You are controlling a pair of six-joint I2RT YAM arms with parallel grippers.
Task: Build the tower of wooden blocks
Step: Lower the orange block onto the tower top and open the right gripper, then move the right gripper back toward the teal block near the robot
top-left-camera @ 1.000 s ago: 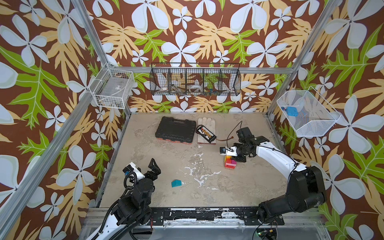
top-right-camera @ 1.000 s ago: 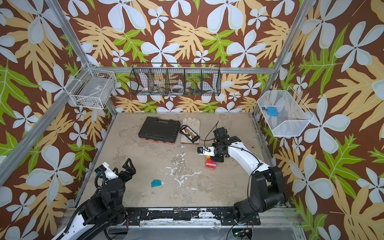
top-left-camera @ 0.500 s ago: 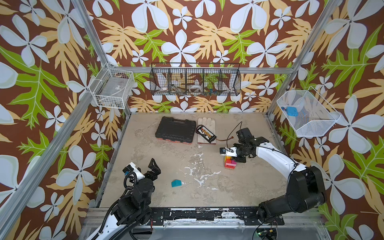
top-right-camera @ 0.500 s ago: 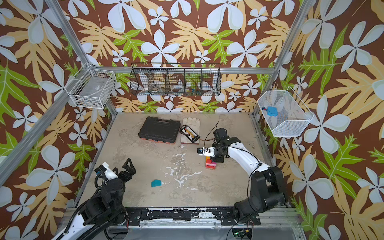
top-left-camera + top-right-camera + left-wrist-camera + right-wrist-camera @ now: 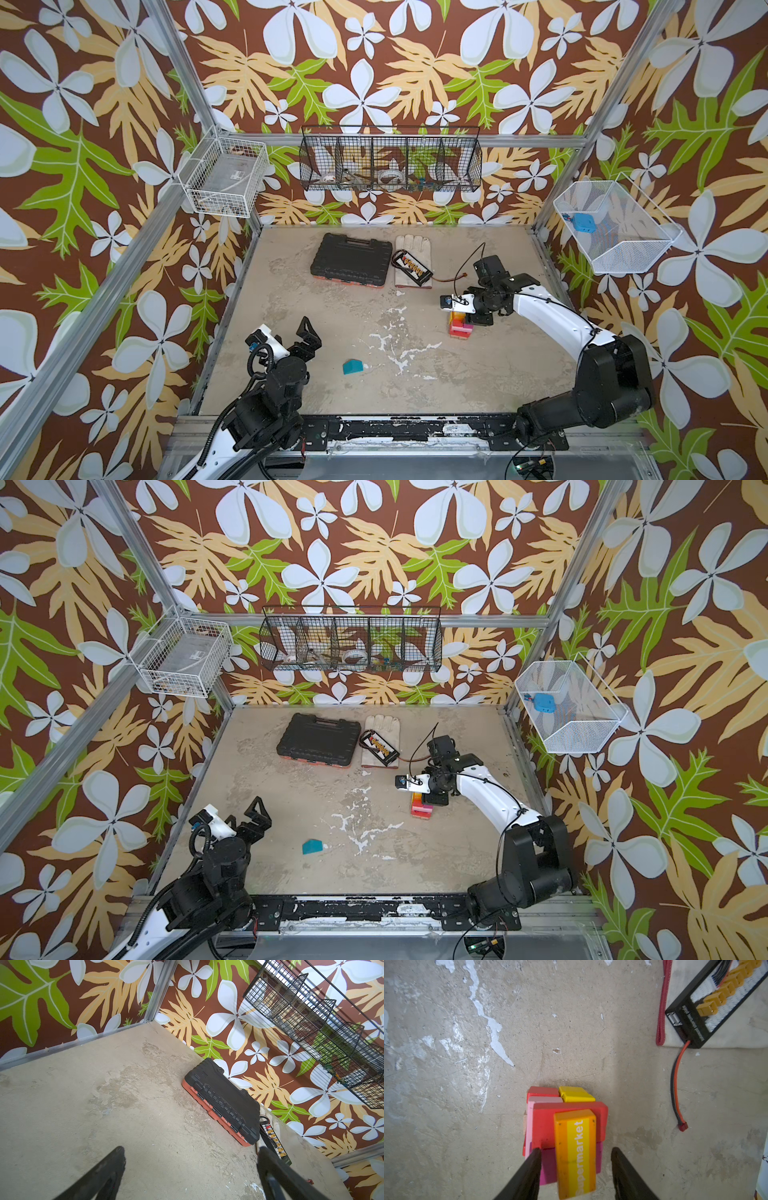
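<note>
My right hand [image 5: 576, 1150] is down over the tower [image 5: 564, 1126], which stands on the right half of the surface [image 5: 291, 299] in both top views [image 5: 459, 326] [image 5: 420, 806]. In the right wrist view the fingers are apart, one on each side of the top block. That block is an orange and yellow striped piece [image 5: 576, 1147] lettered "Supermarket". I see a gap between it and each finger, so nothing is clamped. One fingertip [image 5: 536, 1150] sits right at the corner of the wide red block [image 5: 546, 1124] below; I cannot tell whether it touches.

The striped piece lies crosswise on that red block and sticks out past its near edge over a magenta block [image 5: 548, 1165]. Beyond the red block, lower in the stack, I can make out a yellow block [image 5: 576, 1094], a smaller red one [image 5: 542, 1092] and a pink one [image 5: 544, 1099], set close together.

A teal wedge [image 5: 352, 367] lies by itself on the surface, well apart from the tower and nearer my left arm.

My left hand [image 5: 191, 1150] is raised over the near left part of the surface, fingers spread wide and holding nothing.

At the back lie a black ribbed case [image 5: 351, 266] and, just beside it, a pale glove [image 5: 415, 247] with a black connector board [image 5: 716, 1001] resting on it.
</note>
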